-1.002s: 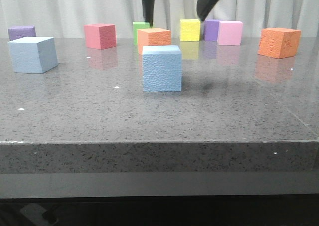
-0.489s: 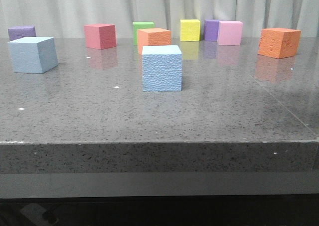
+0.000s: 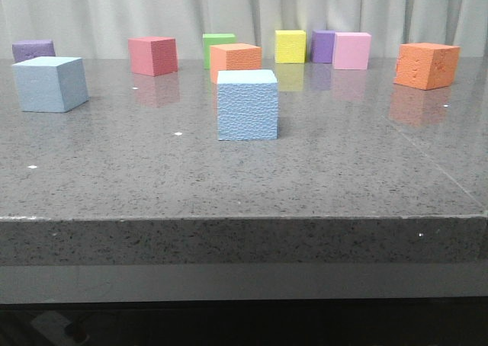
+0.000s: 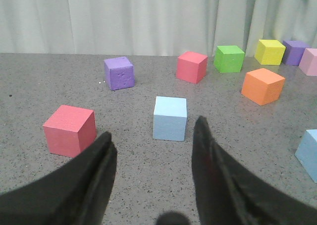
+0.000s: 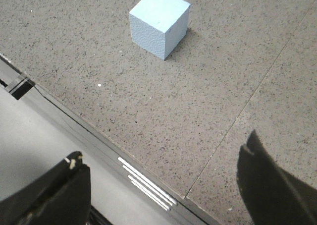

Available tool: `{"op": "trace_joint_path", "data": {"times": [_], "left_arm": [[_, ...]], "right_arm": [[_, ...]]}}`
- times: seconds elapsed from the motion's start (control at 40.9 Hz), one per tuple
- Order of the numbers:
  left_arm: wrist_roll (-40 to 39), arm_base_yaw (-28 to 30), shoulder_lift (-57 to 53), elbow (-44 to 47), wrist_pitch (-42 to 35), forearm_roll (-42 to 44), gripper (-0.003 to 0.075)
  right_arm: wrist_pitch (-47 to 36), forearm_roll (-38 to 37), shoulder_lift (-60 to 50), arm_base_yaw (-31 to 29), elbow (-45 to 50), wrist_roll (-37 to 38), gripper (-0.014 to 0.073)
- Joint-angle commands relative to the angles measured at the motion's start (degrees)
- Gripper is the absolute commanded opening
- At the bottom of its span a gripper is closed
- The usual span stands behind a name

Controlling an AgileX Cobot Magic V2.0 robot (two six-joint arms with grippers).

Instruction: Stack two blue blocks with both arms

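Two pale blue blocks stand apart on the grey table: one at the left (image 3: 50,84), one in the middle (image 3: 247,104). No gripper shows in the front view. In the left wrist view my left gripper (image 4: 153,127) is open and empty, above the table, with the left blue block (image 4: 170,118) just beyond its fingertips; the middle block (image 4: 308,153) shows at the frame's edge. In the right wrist view my right gripper (image 5: 163,146) is open and empty, over the table's front edge, well short of the middle block (image 5: 159,22).
Other cubes stand at the back: purple (image 3: 33,50), red (image 3: 153,55), green (image 3: 217,45), orange (image 3: 235,59), yellow (image 3: 290,46), purple (image 3: 322,46), pink (image 3: 351,50), orange (image 3: 427,65). A red cube (image 4: 69,130) sits beside the left gripper. The table's front edge (image 5: 99,136) is below the right gripper.
The dark gripper fingers seen at the top of the front view one second ago have left that view. The blocks have not moved.
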Motion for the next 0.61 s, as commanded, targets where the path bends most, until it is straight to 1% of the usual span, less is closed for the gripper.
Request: {"op": "trace_joint_path", "data": {"times": [0.0, 0.244, 0.416, 0.538, 0.587], "left_arm": [[-0.1, 0.2, 1.0, -1.4, -4.8, 0.0, 0.0344], [-0.1, 0.2, 1.0, -1.4, -4.9, 0.0, 0.0344], [-0.1, 0.2, 1.0, -1.4, -7.5, 0.0, 0.0344], [-0.1, 0.2, 1.0, -1.4, -11.0, -1.6, 0.0345], [-0.1, 0.2, 1.0, -1.4, -12.1, -1.6, 0.0362]], "right_arm": [[-6.5, 0.6, -1.5, -0.3, 0.0, -0.8, 0.0608], [-5.3, 0.9, -1.5, -0.3, 0.3, -0.7, 0.0608], [-5.3, 0.9, -1.5, -0.3, 0.3, -0.7, 0.0608], [-5.3, 0.9, -1.5, -0.3, 0.3, -0.7, 0.0608], [-5.3, 0.9, -1.5, -0.3, 0.3, -0.7, 0.0608]]}}
